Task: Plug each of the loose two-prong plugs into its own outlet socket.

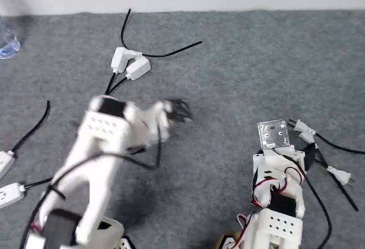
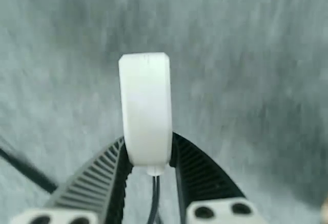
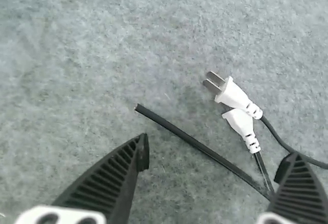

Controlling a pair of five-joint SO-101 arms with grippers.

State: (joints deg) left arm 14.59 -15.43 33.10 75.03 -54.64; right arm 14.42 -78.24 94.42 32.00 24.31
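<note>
High view: the grey mat (image 1: pixel 228 78) lies under both arms. The left arm (image 1: pixel 102 146) leans out over mid-table, and the left gripper (image 2: pixel 147 143) is clamped on a white outlet socket (image 2: pixel 146 101), whose cord runs back between the fingers. The right arm (image 1: pixel 279 203) sits at the near side. The right gripper (image 3: pixel 218 152) is spread wide and holds nothing. Just beyond it on the mat lie a black cable (image 3: pixel 195 142), a two-prong plug (image 3: pixel 230 92) and a second plug (image 3: pixel 241 124) touching the first.
</note>
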